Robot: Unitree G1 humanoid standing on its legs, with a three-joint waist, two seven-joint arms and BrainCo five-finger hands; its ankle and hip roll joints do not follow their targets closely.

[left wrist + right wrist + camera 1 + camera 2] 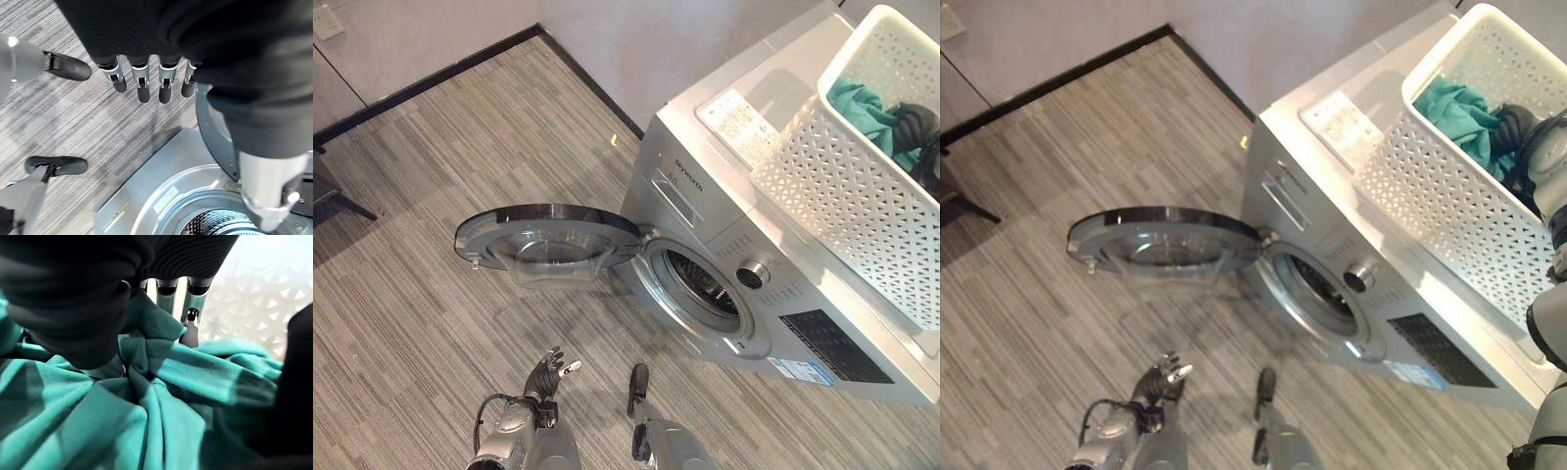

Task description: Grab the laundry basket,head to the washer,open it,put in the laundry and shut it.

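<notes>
The silver washer stands at the right with its round door swung wide open to the left, baring the drum opening. A white perforated laundry basket rests on top of the washer, with teal laundry inside. My right hand reaches down into the basket; in the right wrist view its fingers and thumb pinch a bunched fold of the teal laundry. My left hand hangs low in front of the washer, fingers straight, holding nothing.
Striped grey carpet floor spreads left of the washer up to a wall with a dark baseboard. A dark furniture leg shows at the far left. A small pale scrap lies on the floor by the washer's back corner.
</notes>
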